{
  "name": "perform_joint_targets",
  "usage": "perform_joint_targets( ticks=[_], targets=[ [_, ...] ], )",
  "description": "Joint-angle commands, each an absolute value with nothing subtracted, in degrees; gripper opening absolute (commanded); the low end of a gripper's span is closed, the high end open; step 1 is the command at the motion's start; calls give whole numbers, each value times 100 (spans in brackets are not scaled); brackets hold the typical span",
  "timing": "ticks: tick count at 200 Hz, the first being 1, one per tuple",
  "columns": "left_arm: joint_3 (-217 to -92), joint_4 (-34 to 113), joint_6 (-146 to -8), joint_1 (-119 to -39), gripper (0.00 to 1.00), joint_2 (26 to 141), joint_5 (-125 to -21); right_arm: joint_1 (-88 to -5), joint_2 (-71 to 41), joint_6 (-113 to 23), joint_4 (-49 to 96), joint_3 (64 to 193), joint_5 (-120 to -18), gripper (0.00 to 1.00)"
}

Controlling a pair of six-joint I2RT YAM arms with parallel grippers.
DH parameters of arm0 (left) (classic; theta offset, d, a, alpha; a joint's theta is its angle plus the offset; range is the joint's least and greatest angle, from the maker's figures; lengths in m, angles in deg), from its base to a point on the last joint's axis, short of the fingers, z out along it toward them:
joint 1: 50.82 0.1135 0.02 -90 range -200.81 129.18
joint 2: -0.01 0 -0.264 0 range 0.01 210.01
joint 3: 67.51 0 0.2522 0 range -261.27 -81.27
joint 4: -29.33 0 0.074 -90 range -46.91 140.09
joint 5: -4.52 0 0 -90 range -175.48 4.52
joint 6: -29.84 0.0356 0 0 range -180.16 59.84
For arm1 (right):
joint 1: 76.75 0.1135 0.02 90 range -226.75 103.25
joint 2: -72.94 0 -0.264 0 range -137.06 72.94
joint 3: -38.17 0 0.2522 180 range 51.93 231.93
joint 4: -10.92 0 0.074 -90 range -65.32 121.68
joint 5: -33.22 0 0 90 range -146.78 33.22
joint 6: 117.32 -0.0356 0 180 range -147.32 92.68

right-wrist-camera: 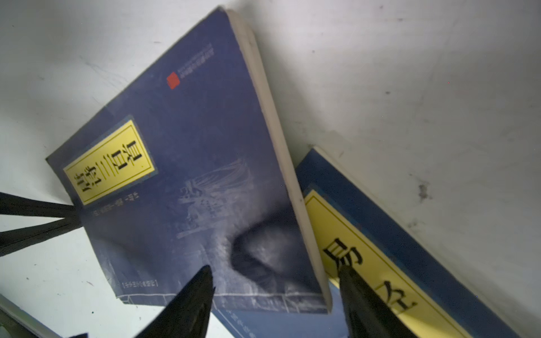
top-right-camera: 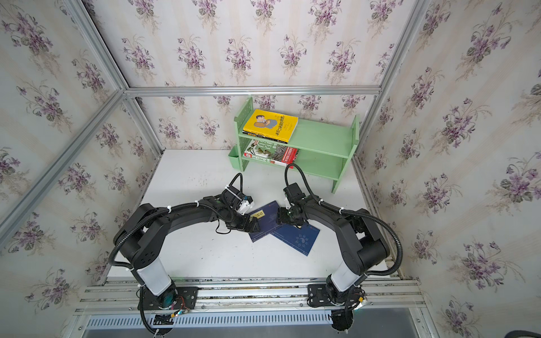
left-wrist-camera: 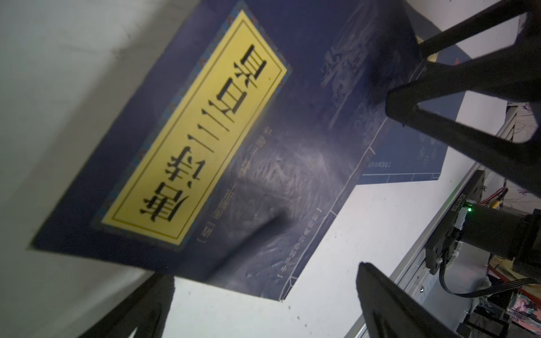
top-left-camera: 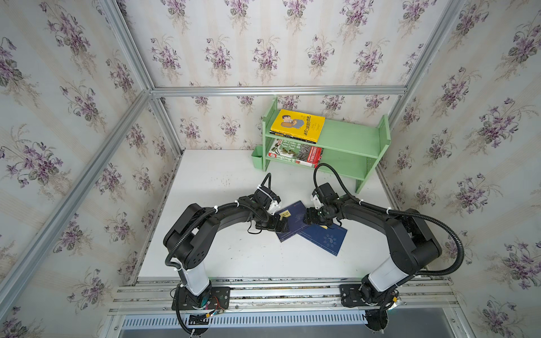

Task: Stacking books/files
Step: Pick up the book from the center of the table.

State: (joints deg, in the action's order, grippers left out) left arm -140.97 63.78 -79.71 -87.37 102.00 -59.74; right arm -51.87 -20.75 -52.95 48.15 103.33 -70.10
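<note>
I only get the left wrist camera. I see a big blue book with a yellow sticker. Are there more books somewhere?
Observer: Yes. A yellow cartoon book lies atop another book on the top tier of the green shelf.
Operator: Anything underneath?
Observer: A plant-photo book lies on the lower tier.
Operator: What's the other claw doing?
Observer: The right claw is open, its fingers spread either side of your blue book's pale page edge.
</note>
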Motion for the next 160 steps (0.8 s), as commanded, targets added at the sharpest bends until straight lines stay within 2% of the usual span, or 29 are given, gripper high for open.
perform_joint_targets(
  ticks=[1,77,107,144,160],
  targets=[
    [-14156,6402,-7858,-8733,100,10313,-5787,-5250,-2233,-5661,4546,10124,-7846,70],
    [-14323,6404,-7634,-8620,100,10570,-5683,-6164,-1593,-7121,1706,8692,-9549,57],
    [-14397,6402,-7633,-8521,100,10598,-5690,-6268,-1710,-7716,586,8357,-9850,52],
    [-14341,6405,-7615,-8418,100,10507,-5721,-6310,-1887,-7991,113,8217,-9712,37],
    [-14300,6409,-7624,-8382,100,10465,-5731,-6339,-1865,-8019,114,8183,-9634,26]
  ],
)
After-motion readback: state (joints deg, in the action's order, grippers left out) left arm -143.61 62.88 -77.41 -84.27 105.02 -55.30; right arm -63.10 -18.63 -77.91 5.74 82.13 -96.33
